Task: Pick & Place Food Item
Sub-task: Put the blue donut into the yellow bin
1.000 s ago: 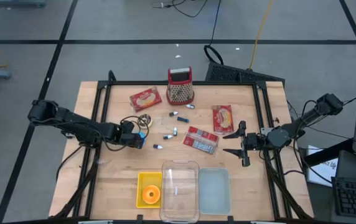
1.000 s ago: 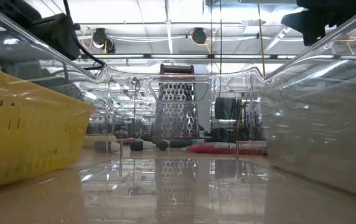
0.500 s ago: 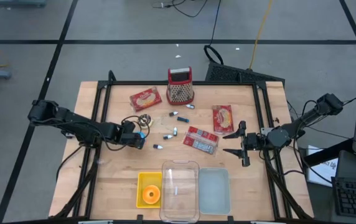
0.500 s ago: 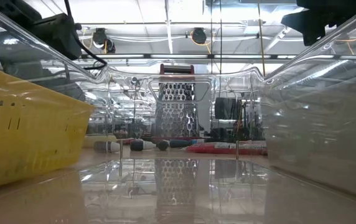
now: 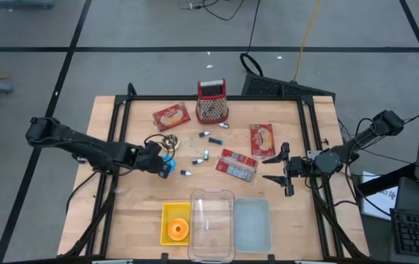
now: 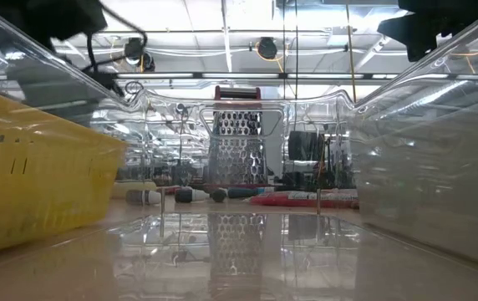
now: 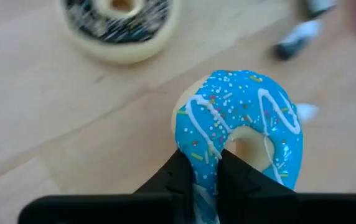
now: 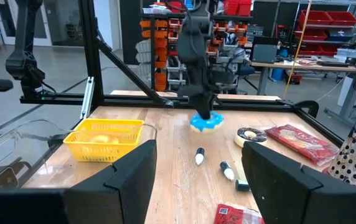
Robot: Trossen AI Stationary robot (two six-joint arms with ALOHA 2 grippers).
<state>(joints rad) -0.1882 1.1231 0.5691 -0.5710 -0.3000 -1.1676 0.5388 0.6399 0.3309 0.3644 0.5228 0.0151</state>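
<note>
We can make out no legible text, label, brand, number or sign in any of the views. The red snack packets (image 5: pixel 261 138) on the table carry printing, but it is too small for us to read. The packet (image 8: pixel 305 144) seen from the right wrist shows only a blurred pattern, and the red bins (image 8: pixel 327 17) on the shelving behind the table bear no marking we can decipher.
</note>
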